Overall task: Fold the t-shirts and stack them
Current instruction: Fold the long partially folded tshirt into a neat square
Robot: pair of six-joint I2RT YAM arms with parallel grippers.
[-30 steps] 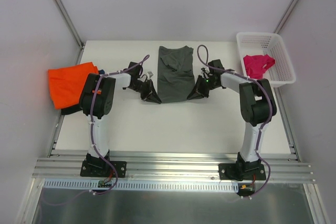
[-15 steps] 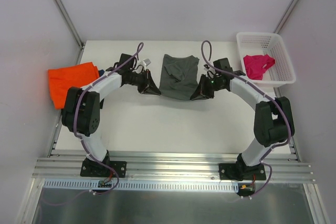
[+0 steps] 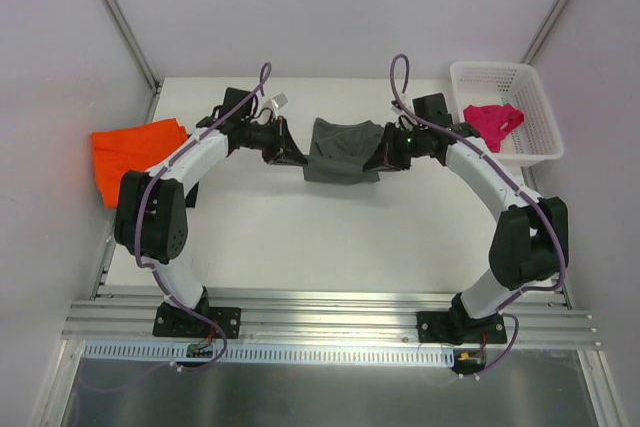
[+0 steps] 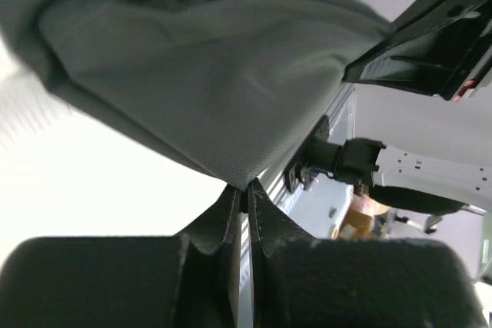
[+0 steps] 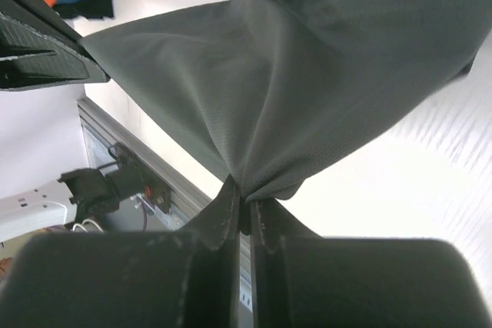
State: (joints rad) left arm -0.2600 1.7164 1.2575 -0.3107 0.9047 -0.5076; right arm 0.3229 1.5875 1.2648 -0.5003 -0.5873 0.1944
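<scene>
Toward twelve o'clock on the tabletop (image 3: 330, 237), the dark grey t-shirt (image 3: 343, 150) hangs between left hand (image 3: 287, 150) and right hand (image 3: 384, 154), each clamped tight on a hem corner. They have lifted its hem off the table, so the halving fold looks under way.

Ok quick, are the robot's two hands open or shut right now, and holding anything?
Left gripper: shut, pinching one edge of the dark grey t-shirt.
Right gripper: shut, pinching the opposite edge of it.
</scene>
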